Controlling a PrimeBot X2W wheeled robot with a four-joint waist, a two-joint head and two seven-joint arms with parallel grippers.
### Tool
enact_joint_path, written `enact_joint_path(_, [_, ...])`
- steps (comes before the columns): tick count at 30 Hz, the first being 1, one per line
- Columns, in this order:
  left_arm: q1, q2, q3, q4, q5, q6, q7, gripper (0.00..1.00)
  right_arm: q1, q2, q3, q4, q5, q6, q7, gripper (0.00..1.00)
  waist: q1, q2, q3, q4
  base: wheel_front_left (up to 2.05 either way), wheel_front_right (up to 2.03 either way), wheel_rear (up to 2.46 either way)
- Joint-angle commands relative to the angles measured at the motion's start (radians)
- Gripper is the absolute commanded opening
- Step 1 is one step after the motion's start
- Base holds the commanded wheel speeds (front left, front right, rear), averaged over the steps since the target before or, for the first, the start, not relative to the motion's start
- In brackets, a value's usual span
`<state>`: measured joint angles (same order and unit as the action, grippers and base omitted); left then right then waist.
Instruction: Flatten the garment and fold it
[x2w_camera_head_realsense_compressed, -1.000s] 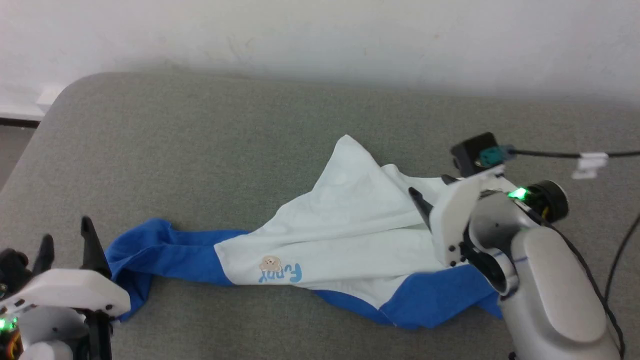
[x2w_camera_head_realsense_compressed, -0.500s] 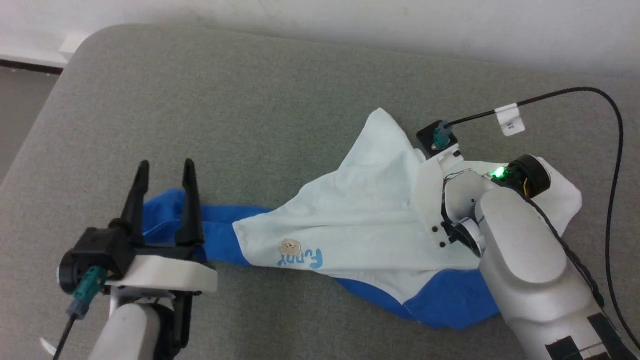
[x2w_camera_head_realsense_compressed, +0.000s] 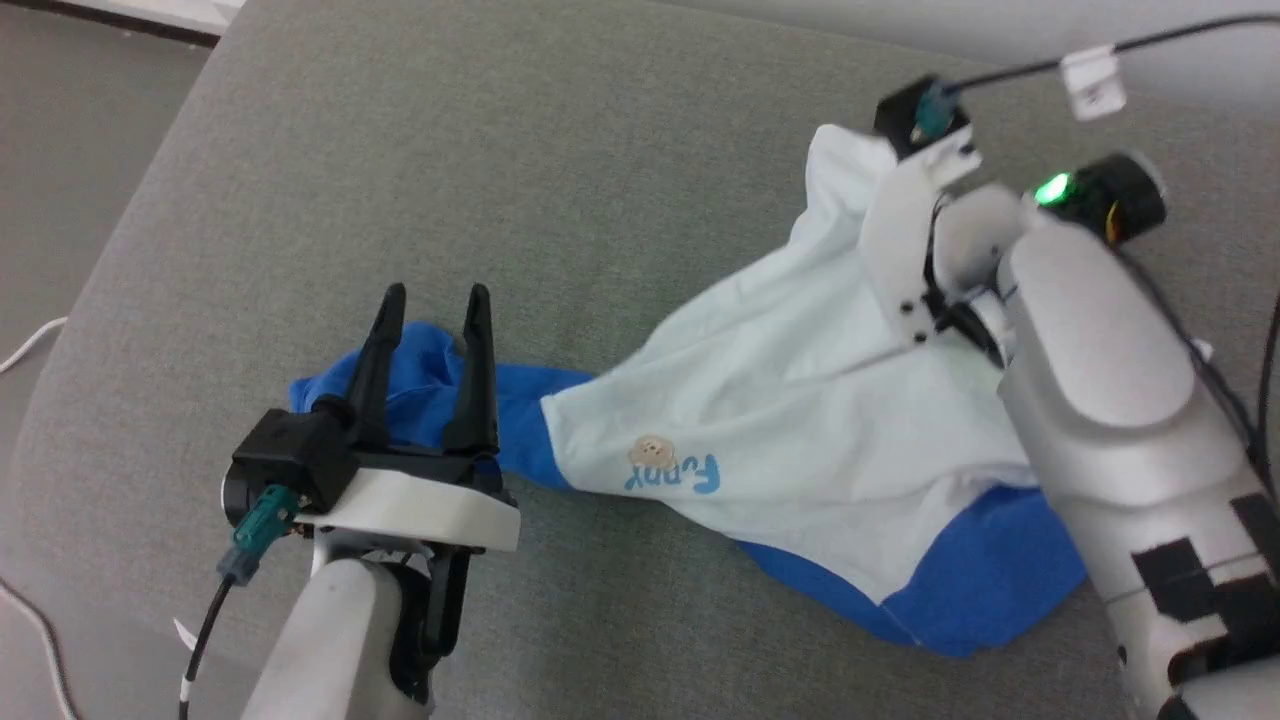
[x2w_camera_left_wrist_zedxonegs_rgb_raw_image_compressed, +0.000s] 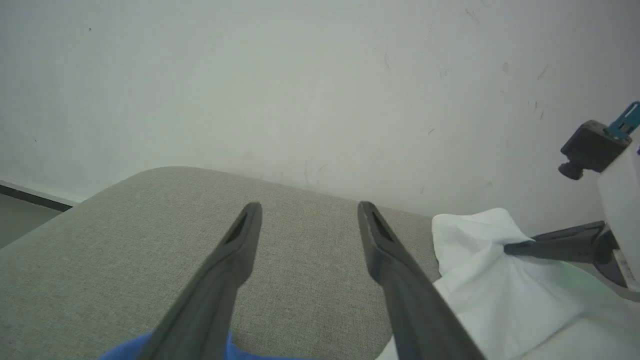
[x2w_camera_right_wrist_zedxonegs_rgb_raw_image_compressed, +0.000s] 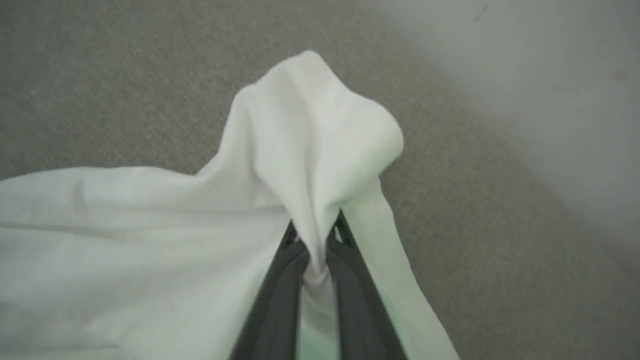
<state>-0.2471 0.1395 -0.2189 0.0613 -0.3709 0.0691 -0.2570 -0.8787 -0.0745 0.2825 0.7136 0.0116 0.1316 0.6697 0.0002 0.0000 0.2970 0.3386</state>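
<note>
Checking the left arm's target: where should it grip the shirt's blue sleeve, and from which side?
Probably the bunched end of the blue sleeve, from above: its raised folds sit under the open left gripper, opposite the white corner the right gripper pinches.

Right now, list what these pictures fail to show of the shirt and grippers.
- Head view: right side of shirt, under right forearm.
- Head view: sleeve cuff, bunched behind the left gripper.
- Left wrist view: whether left fingers touch the sleeve, cut off at the bottom edge.
- Head view: figure in the print, too small.
</note>
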Motion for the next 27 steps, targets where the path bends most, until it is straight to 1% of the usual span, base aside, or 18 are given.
enact_joint_path(1, [-0.019, -0.014, 0.005, 0.006, 0.012, -0.017, -0.004, 1.0, -0.067, -0.001, -0.024, -0.001, -0.026, -0.001, -0.044, 0.0, -0.0002, 0.0, 0.033, 0.046, 0.0, 0.0, 0.0])
enact_joint_path(6, [-0.034, -0.05, 0.011, 0.025, 0.032, -0.056, -0.005, 1.0, -0.197, 0.001, -0.085, 0.038, -0.103, -0.001, -0.178, 0.0, -0.0002, 0.0, 0.047, 0.085, 0.0, 0.0, 0.0])
enact_joint_path(7, [-0.035, -0.055, 0.014, 0.027, 0.035, -0.061, -0.005, 1.0, -0.213, 0.003, -0.092, 0.049, -0.117, -0.001, -0.205, 0.0, -0.0002, 0.0, 0.049, 0.088, 0.0, 0.0, 0.0])
enact_joint_path(8, [-0.035, -0.055, 0.014, 0.027, 0.035, -0.061, -0.005, 1.0, -0.213, 0.003, -0.092, 0.049, -0.117, -0.001, -0.205, 0.0, -0.0002, 0.0, 0.049, 0.088, 0.0, 0.0, 0.0])
enact_joint_path(11, [-0.034, -0.066, 0.026, 0.037, 0.045, -0.073, -0.005, 1.0, -0.239, 0.011, -0.114, 0.087, -0.139, -0.001, -0.287, 0.0, -0.0002, 0.0, 0.049, 0.091, 0.0, 0.0, 0.0])
enact_joint_path(12, [-0.033, -0.069, 0.031, 0.041, 0.048, -0.076, -0.005, 1.0, -0.243, 0.014, -0.117, 0.1, -0.145, -0.001, -0.315, 0.65, -0.0002, 0.0, 0.047, 0.09, 0.0, 0.0, 0.0])
enact_joint_path(13, [-0.032, -0.071, 0.036, 0.045, 0.051, -0.079, -0.005, 1.0, -0.243, 0.016, -0.118, 0.119, -0.144, -0.001, -0.331, 1.0, -0.0002, 0.0, 0.041, 0.086, 0.0, 0.0, 0.0])
enact_joint_path(15, [-0.025, -0.075, 0.047, 0.053, 0.058, -0.082, -0.005, 1.0, -0.242, 0.021, -0.132, 0.155, -0.109, -0.001, -0.354, 1.0, -0.0002, 0.0, 0.026, 0.073, 0.0, 0.0, 0.0])
enact_joint_path(17, [-0.019, -0.077, 0.058, 0.059, 0.064, -0.087, -0.005, 1.0, -0.242, 0.023, -0.138, 0.168, -0.077, -0.001, -0.403, 1.0, -0.0002, 0.0, 0.004, 0.056, 0.0, 0.0, 0.0])
enact_joint_path(19, [-0.011, -0.077, 0.071, 0.064, 0.07, -0.092, -0.005, 1.0, -0.228, 0.024, -0.146, 0.17, -0.019, -0.001, -0.459, 1.0, -0.0002, 0.0, -0.028, 0.034, 0.0, 0.0, 0.0])
enact_joint_path(23, [0.018, -0.07, 0.101, 0.075, 0.081, -0.097, -0.005, 1.0, -0.158, 0.024, -0.15, 0.137, 0.107, -0.001, -0.564, 1.0, -0.0002, 0.0, -0.095, -0.025, 0.0, 0.0, 0.0])
enact_joint_path(25, [0.037, -0.066, 0.114, 0.079, 0.084, -0.096, -0.005, 1.0, -0.097, 0.024, -0.167, 0.111, 0.147, -0.001, -0.605, 1.0, -0.0002, 0.0, -0.129, -0.056, 0.0, 0.0, 0.0])
enact_joint_path(27, [0.059, -0.061, 0.125, 0.078, 0.087, -0.096, -0.005, 1.0, -0.025, 0.024, -0.204, 0.077, 0.162, -0.001, -0.641, 1.0, -0.0002, 0.0, -0.158, -0.086, 0.0, 0.0, 0.0])
